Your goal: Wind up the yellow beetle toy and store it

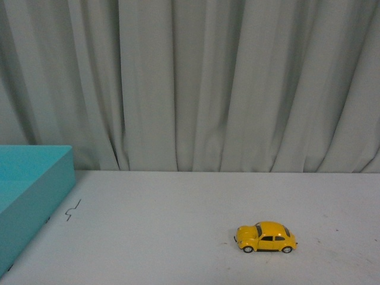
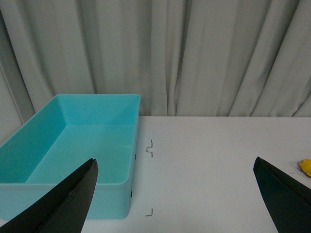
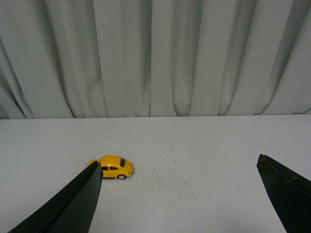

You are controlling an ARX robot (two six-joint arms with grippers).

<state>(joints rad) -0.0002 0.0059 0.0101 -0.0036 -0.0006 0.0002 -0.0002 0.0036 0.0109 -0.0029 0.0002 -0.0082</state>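
Yellow beetle toy [image 1: 266, 237] sits on its wheels on the white table [image 1: 166, 249], right of centre in the front view and side-on to you. It is well apart from the turquoise bin [image 1: 41, 184] at the left edge. Nothing holds it, so the step in hand, as I judge it, is the first reach and grasp.

Use the right gripper [image 3: 179, 161]. Its two dark fingers are spread wide with nothing between them, and the toy lies just past one fingertip. Shift the arm until the car is centred between the fingers, then descend and close across the body's sides. Avoid the roof curve, because the rounded shell will likely squirt out of a shallow pinch. Leave the wheels free, as you'll probably need them rolling on the table to wind it.

The left gripper [image 2: 174, 162] is likewise spread and holds nothing, with the bin ahead of it.

Only the left wrist view gives you the bin's bare inside and all its walls; the front view cuts the bin off at the frame's edge. That wrist view catches just a sliver of the toy. The front view shows neither arm.
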